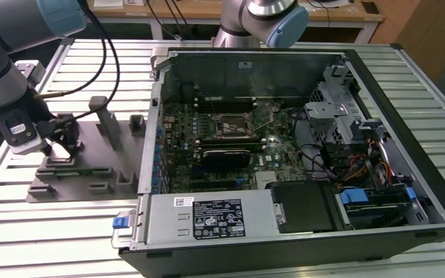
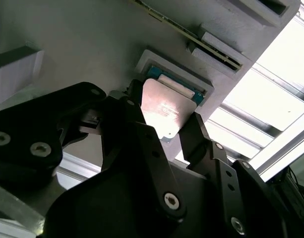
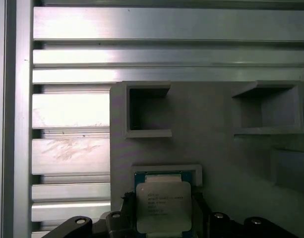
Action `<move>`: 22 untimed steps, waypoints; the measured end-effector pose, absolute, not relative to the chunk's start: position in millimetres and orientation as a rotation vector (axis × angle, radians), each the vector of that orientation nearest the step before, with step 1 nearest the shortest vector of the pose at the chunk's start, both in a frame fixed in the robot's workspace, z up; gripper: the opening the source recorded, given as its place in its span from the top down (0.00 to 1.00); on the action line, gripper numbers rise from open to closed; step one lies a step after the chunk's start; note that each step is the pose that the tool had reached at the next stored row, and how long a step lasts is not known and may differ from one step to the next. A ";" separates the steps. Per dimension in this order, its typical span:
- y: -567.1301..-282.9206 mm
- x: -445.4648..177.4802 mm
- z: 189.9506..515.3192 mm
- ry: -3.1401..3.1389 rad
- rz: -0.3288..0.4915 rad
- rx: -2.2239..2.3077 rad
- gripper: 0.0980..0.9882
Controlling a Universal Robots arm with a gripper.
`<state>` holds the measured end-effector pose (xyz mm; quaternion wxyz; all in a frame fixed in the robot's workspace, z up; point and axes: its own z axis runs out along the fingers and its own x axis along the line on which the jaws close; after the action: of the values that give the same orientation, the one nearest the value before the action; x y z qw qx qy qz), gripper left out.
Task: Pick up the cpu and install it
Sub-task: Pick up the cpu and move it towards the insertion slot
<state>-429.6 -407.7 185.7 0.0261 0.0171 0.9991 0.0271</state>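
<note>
Fingers (image 2: 122, 116) of my gripper (image 2: 165, 113) clamp the cpu (image 2: 166, 101) by two opposite edges, at its pocket (image 2: 148, 55) in the tray (image 2: 67, 39).

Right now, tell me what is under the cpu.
A pale-rimmed pocket of the grey fixture tray lies under the cpu, which the gripper grips; the chip hides the pocket's floor.

cpu (image 3: 163, 206) top is reading as smooth silvery metal; fixture tray (image 3: 211, 144) is looking matt grey plastic; table (image 3: 72, 109) slats showing brushed aluminium; gripper (image 2: 161, 126) showing black semi-gloss.
</note>
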 end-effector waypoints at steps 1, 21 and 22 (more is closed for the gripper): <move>-407.6 -429.6 185.6 3.087 0.084 0.053 0.50; -407.7 -429.4 183.8 3.088 0.085 0.053 0.42; -407.7 -429.4 184.2 3.088 0.085 0.053 0.42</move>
<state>-429.4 -407.7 184.2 0.0261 0.0171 0.9991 0.0274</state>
